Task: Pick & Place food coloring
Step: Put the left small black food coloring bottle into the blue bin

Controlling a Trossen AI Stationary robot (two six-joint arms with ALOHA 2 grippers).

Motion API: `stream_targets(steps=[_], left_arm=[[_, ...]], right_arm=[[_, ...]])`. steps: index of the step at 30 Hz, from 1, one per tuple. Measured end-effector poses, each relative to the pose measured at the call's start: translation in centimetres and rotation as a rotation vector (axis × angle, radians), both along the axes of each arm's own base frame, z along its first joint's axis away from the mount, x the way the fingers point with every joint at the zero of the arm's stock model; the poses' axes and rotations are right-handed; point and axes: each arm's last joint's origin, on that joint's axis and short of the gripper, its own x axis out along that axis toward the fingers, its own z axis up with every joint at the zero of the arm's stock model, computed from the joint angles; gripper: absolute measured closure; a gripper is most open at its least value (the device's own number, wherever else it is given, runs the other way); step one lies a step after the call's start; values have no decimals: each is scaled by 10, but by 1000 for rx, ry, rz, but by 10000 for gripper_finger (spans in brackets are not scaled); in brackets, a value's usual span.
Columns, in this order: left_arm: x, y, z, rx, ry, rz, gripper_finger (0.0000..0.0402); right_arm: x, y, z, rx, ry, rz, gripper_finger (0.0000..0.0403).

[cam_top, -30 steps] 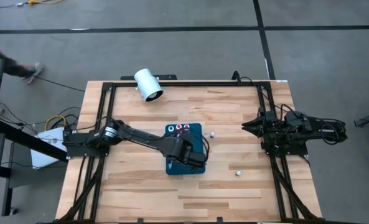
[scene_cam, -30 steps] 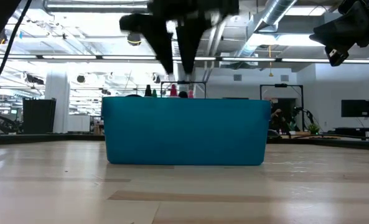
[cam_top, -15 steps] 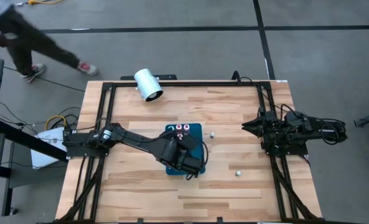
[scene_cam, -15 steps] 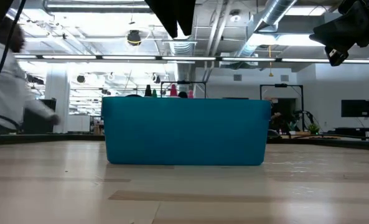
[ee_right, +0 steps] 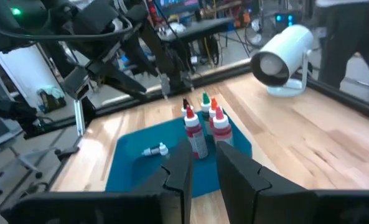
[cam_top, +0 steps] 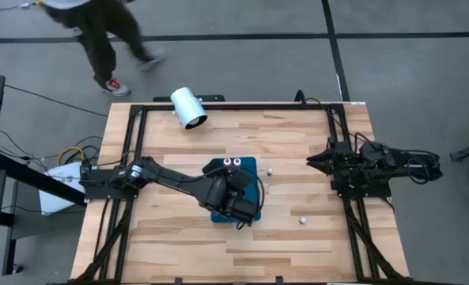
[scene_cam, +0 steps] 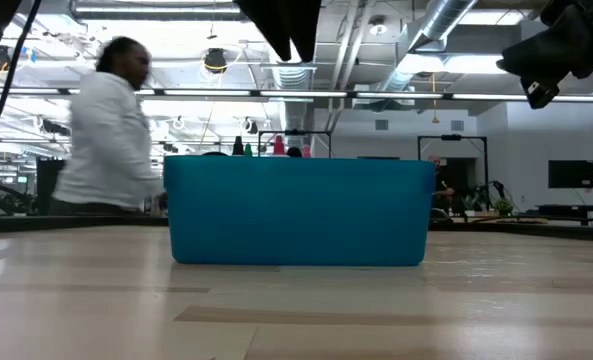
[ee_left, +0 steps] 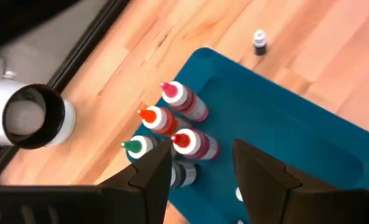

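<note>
With its jaws apart and empty above the blue tray (cam_top: 248, 164), the left gripper (ee_left: 200, 167) should probably swing toward 12 o'clock and drop over a standing food coloring bottle (cam_top: 270, 170) at the tray's far end, while the right gripper (ee_right: 201, 168) idles nearly closed.

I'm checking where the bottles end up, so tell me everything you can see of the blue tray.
The blue tray is a teal rectangle with tall side walls and rounded corners, plastic by its look, lying flat near the middle of the wooden table. Several small bottles with red, orange and green tips stand clustered in one corner, and one bottle lies on its side on the tray floor. The left gripper hangs above it with jaws apart, not touching.
</note>
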Motion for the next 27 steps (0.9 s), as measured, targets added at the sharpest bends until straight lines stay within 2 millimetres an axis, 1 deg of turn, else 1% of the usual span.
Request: stream_targets(steps=[3,6,9,13,15,18,21,23,27], left_arm=[[-1,-2,-11,9,11,32,242],[-2,-7,-16,12,7,35,242],[-3,-12,-16,51,-30,38,242],[-4,-12,-15,98,-49,42,242],[-4,-11,-14,126,-41,34,242],[-2,-4,-13,164,-36,32,242],[-3,6,-7,177,-5,11,242],[-6,13,3,175,2,-2,242],[-21,24,34,163,-25,-31,242]], right_arm=[[5,0,-2,3,36,-1,343],[11,1,-5,1,82,0,343],[18,1,-5,1,101,1,343],[27,2,-4,4,100,19,343],[31,3,-3,2,91,30,343],[35,3,-3,1,90,32,343],[36,3,-1,6,76,32,343],[36,3,0,18,67,30,343],[36,3,0,26,62,29,343]])
